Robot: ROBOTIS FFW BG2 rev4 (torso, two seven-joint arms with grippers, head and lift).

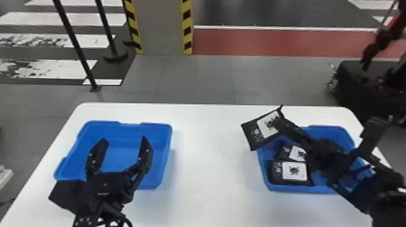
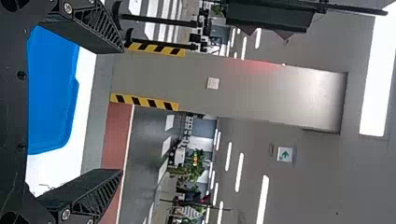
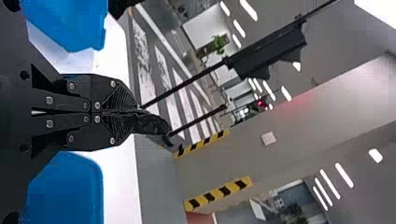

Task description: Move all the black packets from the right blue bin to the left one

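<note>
- Left gripper point(image 1: 124, 139) hangs spread at the left bin point(image 1: 156, 169), idle.
- Right gripper point(image 3: 135, 112) pinches one packet point(image 1: 254, 135) by its edge, raised, I judge, to clear the right bin point(image 1: 327, 132).
- More packets point(image 1: 294, 172) lie inside.

Left arm point(image 1: 86, 219): enters at the bottom edge of the head view, left side, directed forward.
Left gripper point(image 1: 124, 139): level with no contact between its two black fingers; tips well apart, pointing forward.
Right arm point(image 1: 385, 193): enters the head view from the right edge, slanting forward and inward.
Right gripper point(image 1: 281, 120): angled forward and to the left; fingers brought together, seen closed in the right wrist view.
</note>
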